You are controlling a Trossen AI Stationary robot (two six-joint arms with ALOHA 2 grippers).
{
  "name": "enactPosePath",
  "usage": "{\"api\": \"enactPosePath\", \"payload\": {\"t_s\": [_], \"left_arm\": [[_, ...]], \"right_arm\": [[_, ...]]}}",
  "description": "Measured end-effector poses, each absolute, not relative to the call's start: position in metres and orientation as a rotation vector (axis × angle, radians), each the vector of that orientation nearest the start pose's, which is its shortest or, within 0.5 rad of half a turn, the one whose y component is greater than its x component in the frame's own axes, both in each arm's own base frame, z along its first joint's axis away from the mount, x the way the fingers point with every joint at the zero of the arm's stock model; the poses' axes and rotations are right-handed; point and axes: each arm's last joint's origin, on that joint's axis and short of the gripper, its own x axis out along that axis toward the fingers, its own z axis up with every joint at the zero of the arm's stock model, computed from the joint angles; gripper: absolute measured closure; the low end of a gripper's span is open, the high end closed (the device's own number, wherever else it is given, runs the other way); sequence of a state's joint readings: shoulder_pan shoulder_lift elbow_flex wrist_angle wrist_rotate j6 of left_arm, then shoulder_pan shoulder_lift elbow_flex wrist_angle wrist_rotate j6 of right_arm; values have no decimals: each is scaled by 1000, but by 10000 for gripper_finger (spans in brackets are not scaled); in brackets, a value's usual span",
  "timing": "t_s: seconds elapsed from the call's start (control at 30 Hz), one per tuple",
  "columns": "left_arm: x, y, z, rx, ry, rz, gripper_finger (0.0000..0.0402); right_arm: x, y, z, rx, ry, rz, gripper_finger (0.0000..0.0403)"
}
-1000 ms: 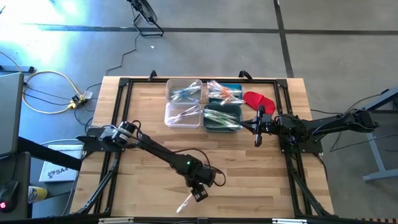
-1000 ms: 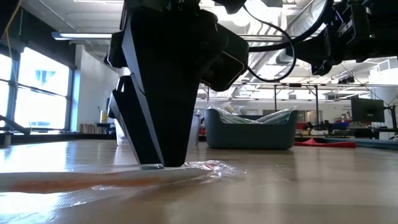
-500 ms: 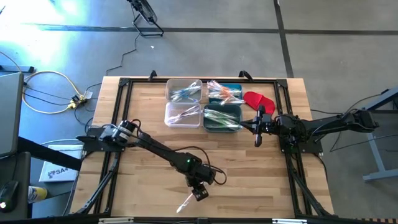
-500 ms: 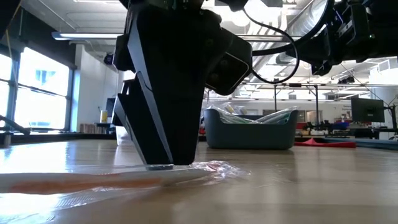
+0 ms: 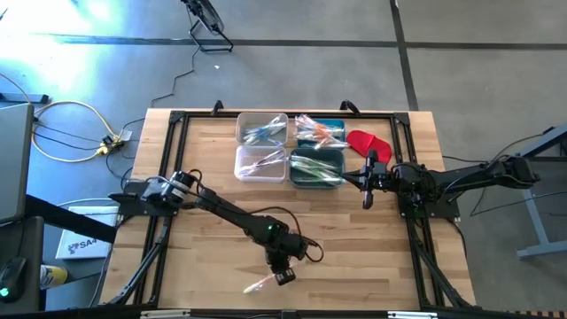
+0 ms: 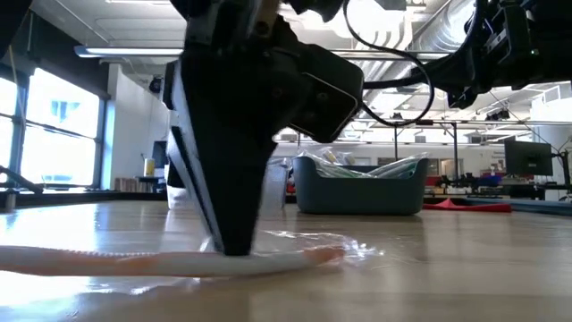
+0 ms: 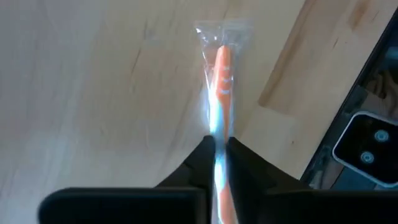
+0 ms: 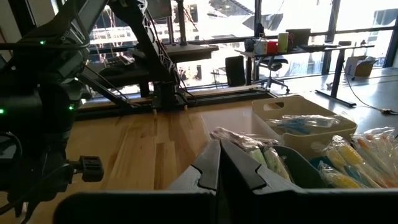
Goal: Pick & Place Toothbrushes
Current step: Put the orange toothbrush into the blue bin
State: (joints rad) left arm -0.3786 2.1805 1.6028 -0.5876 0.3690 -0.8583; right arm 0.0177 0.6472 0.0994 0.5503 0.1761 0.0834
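Lying flat on table, wrapped orange toothbrush [image 7: 221, 68], pinched between left gripper [image 7: 217, 152] fingers

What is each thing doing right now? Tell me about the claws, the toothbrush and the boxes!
Left claw: shut on the wrapped orange toothbrush, down at the table.
Wrapped orange toothbrush: lying flat on the wood.
Right claw: shut, holding nothing, waiting beside the bins.
Four bins: open-topped, with toothbrushes inside.

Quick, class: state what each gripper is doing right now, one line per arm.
Left gripper: closed on a wrapped orange toothbrush lying on the table.
Right gripper: closed, holding nothing, waiting beside the bins.
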Motion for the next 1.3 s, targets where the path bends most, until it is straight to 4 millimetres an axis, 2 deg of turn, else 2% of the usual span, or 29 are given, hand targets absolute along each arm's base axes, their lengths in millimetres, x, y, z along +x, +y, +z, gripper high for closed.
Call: {"api": "enactPosePath", "payload": {"t_s": [0.13, 0.37, 0.47, 0.63, 0.97, 1.13, 1.3], "left_arm": [[410, -168, 153, -676, 1405, -141, 396], [406, -142, 170, -602, 1419, -141, 401], [398, -131, 190, -552, 1426, -156, 401], [377, -113, 224, -438, 1423, -43, 401], [348, -92, 297, -318, 1148, 119, 401], [336, -85, 325, -238, 999, 159, 401], [337, -72, 347, -169, 837, 127, 401]], "right_arm": [[146, -3, 186, 83, -9, -161, 399], [146, -3, 187, 83, -9, -163, 399], [146, -3, 186, 83, -4, -162, 399], [146, -3, 186, 83, -2, -163, 399], [146, -3, 187, 83, -9, -162, 399], [146, -3, 187, 85, -16, -161, 399], [146, -2, 188, 87, -21, -157, 399]]}}
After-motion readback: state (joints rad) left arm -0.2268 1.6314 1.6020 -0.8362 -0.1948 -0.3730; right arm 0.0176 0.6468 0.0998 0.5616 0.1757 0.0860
